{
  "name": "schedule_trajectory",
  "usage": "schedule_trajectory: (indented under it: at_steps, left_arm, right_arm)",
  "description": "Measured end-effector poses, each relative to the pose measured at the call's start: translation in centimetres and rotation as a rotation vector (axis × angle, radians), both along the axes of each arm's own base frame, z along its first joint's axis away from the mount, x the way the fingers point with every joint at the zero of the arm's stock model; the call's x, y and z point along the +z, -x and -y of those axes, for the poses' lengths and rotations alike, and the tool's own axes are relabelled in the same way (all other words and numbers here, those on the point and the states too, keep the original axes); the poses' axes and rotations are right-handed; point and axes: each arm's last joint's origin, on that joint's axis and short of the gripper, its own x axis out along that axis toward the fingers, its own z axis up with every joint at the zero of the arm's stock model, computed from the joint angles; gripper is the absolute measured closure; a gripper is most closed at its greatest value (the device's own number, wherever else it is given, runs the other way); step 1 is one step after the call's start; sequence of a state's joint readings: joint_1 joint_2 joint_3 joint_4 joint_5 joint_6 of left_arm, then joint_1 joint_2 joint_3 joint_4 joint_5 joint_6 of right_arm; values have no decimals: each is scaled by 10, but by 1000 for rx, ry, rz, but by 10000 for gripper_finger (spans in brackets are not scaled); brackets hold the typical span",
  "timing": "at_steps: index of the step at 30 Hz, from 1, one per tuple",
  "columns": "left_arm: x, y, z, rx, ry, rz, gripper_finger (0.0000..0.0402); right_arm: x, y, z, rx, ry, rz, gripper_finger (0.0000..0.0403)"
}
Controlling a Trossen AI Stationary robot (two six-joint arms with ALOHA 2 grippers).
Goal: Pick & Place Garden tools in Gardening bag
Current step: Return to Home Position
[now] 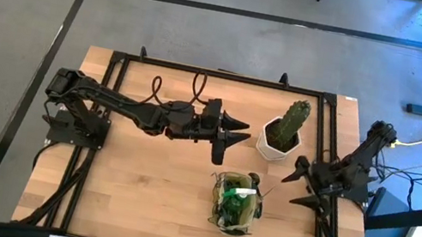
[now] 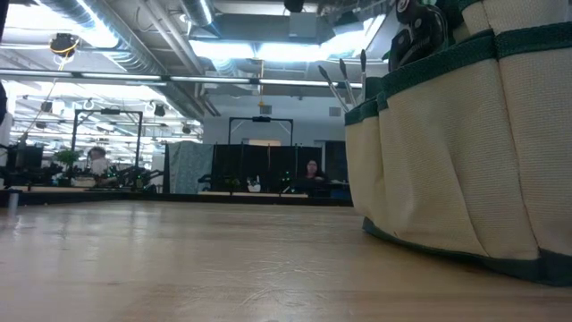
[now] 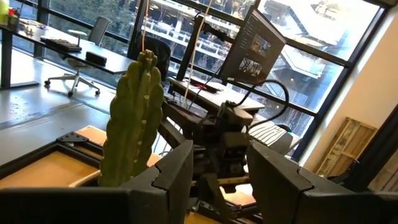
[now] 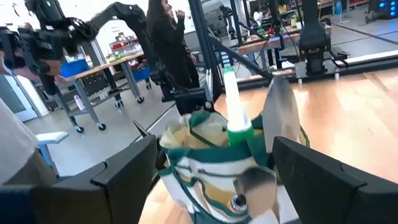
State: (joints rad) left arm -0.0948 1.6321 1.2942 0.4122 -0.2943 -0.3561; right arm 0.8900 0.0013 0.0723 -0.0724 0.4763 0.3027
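Observation:
The cream and green gardening bag (image 1: 235, 203) stands on its base on the wooden table, near the front and right of the middle. Garden tools stick out of it: a green spray bottle with a white nozzle (image 4: 233, 106), a silver trowel blade (image 4: 280, 115), and black shears (image 2: 418, 31) in a pocket. My left gripper (image 1: 229, 137) hangs open above the table's middle, level, pointing at the cactus, with nothing between its fingers. My right gripper (image 1: 293, 185) stands open at the table's right side, level, facing the bag (image 4: 211, 168) and apart from it.
A cactus in a white hexagonal pot (image 1: 282, 135) stands behind the bag, just right of my left gripper. A black frame rail (image 1: 202, 71) runs round the table. Bare wood lies left of the bag. People (image 4: 165, 37) show in the room beyond.

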Motion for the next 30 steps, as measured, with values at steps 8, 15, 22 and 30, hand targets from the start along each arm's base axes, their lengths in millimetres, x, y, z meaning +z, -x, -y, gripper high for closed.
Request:
schedule_trajectory:
  at_steps: [8, 15, 22, 30]
  left_arm:
    - [-2, 0, 0, -1, 22, -15, 256]
    - [-3, 0, 0, -1, 24, -24, 256]
    - [-3, -1, -7, 16, 24, -24, 256]
    - [-3, -1, -10, 26, 31, -22, 256]
  right_arm:
    - [-6, -2, -1, -29, 36, 41, 80]
    - [-6, -7, 5, -133, 54, 45, 80]
    - [-7, -14, 12, -105, 60, 43, 80]
    - [-8, -21, 24, -173, 84, 38, 80]
